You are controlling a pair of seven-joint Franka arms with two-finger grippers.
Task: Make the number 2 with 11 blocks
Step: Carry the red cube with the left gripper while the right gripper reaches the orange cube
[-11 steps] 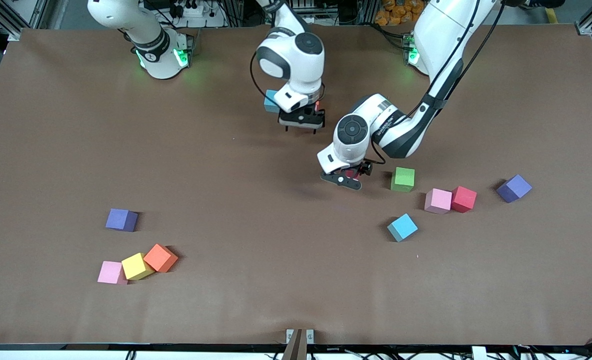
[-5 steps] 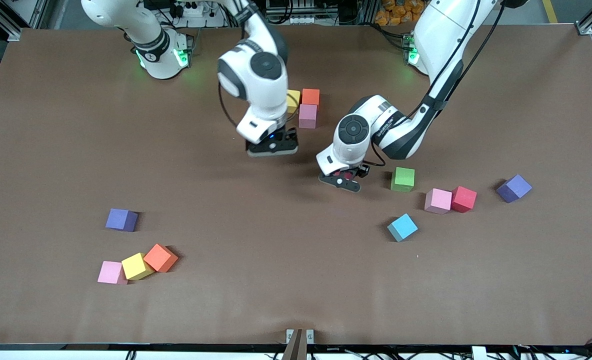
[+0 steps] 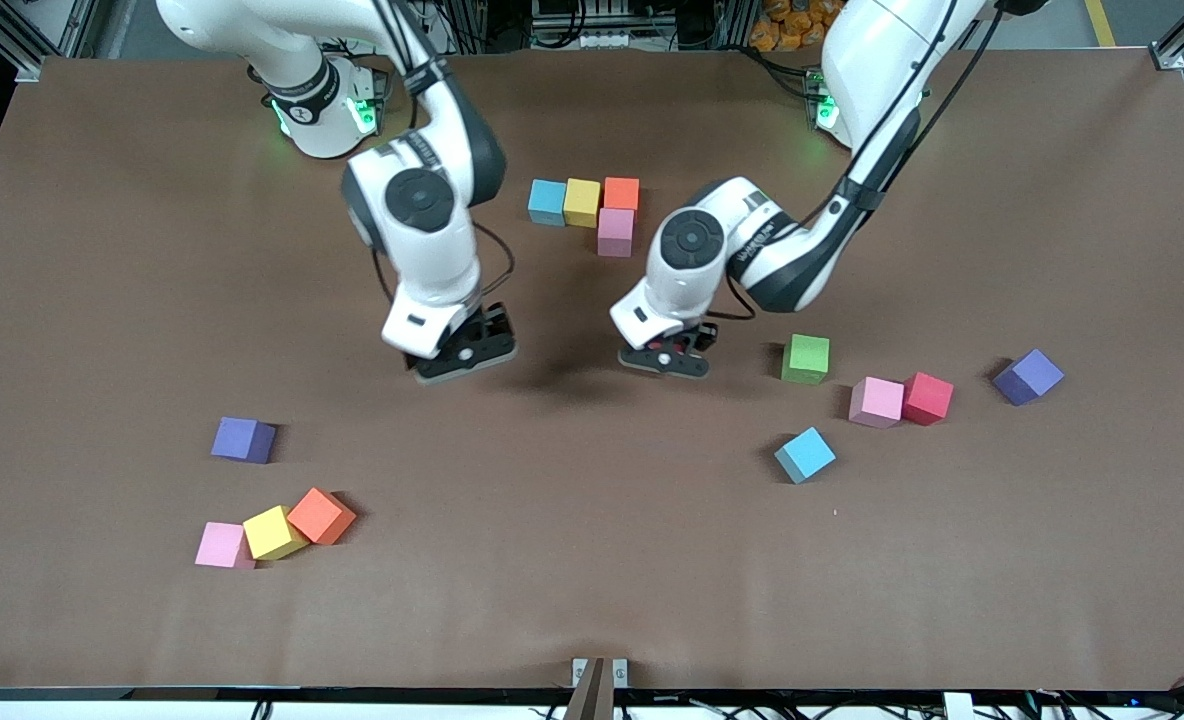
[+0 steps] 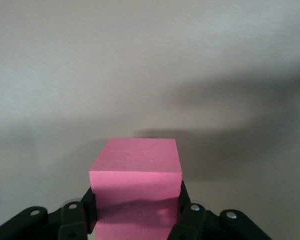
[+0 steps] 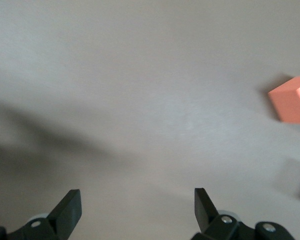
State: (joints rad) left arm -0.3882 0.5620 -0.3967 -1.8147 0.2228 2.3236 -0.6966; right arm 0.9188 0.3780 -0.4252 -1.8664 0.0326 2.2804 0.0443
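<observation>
My left gripper (image 3: 664,358) is shut on a crimson-pink block (image 4: 136,160) and holds it low over the table's middle, beside a green block (image 3: 805,358). The fingers (image 4: 88,210) press on two of its sides. My right gripper (image 3: 462,360) hangs open over bare table with nothing between its fingers (image 5: 69,207). A blue block (image 3: 547,202), a yellow block (image 3: 582,202) and an orange block (image 3: 621,193) sit in a row near the arms' bases. A pink block (image 3: 615,231) touches the orange one on the side nearer the front camera.
Toward the left arm's end lie a pink block (image 3: 875,402) touching a red one (image 3: 927,398), a purple block (image 3: 1028,377) and a blue block (image 3: 805,454). Toward the right arm's end lie a purple block (image 3: 243,439), a pink (image 3: 220,545), a yellow (image 3: 274,532) and an orange block (image 3: 321,515).
My right arm swung away from the row of blocks toward the front camera, uncovering them. My left gripper shut on the crimson-pink block and shifted slightly toward the right arm's end.
</observation>
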